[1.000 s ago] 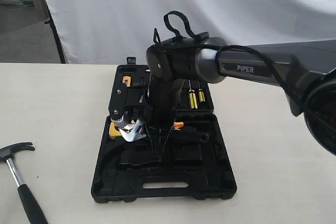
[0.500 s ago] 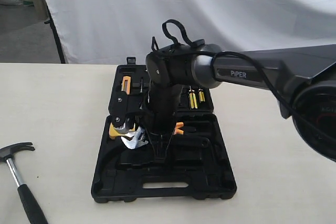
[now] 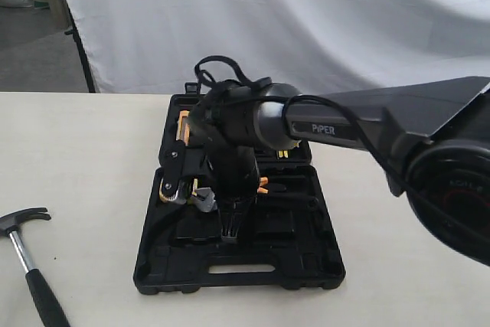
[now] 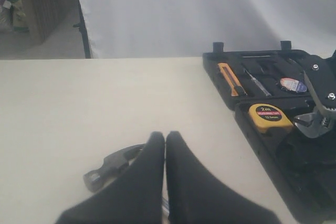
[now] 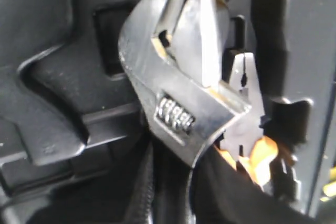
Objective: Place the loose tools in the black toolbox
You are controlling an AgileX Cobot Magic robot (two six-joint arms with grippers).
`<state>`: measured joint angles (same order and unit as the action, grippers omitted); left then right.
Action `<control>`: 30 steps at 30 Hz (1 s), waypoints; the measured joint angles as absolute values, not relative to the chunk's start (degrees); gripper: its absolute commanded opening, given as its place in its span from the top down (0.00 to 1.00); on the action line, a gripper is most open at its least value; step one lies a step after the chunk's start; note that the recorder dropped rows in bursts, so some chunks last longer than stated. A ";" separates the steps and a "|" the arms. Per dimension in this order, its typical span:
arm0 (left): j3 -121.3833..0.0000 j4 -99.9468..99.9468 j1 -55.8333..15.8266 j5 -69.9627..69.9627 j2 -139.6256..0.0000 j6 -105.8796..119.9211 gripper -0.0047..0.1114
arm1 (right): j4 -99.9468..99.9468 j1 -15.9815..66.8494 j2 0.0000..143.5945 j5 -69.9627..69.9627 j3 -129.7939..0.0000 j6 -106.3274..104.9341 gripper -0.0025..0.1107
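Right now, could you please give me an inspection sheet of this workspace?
Surface: beige table.
Job's things: black toolbox lies open; adjustable wrench held over it; claw hammer out on the table; tape roll in its far half.
Clutter: yellow tape measure, orange utility knife, orange-handled pliers, all in the toolbox.
Claws: left claw shut, empty; right claw shut on the wrench.
Cables: black cable looped above the right wrist.
Surroundings: white backdrop.

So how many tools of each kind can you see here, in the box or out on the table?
Hammer: 1
Adjustable wrench: 1
Yellow tape measure: 1
Orange utility knife: 1
Orange-handled pliers: 1
Tape roll: 1
Total: 6 clear to see; a few thin ones are too hidden to name.
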<state>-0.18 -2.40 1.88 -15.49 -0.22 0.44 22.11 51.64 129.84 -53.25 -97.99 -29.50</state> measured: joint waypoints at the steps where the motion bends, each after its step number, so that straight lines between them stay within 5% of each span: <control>1: -0.18 -2.40 1.88 -15.49 -0.22 0.44 0.95 | 23.99 52.31 129.50 -52.38 -97.11 -27.69 0.98; 18: -0.18 -2.40 1.88 -15.49 -0.22 0.44 0.95 | 59.23 58.20 125.18 -41.48 -77.54 7.58 0.97; 21: -0.18 -2.40 1.88 -15.49 -0.22 0.44 0.95 | 59.47 58.42 125.15 -41.48 -77.46 7.91 0.83; 22: -0.18 -2.40 1.88 -15.49 -0.22 0.44 0.95 | 59.72 58.43 125.15 -41.48 -77.46 8.11 0.66; 26: -0.18 -2.40 1.88 -15.49 -0.22 0.44 0.95 | 62.11 59.46 125.15 -42.17 -77.27 9.21 0.33; 30: -0.18 -2.40 1.88 -15.49 -0.22 0.44 0.95 | 63.39 60.40 123.35 -43.40 -77.27 8.76 0.30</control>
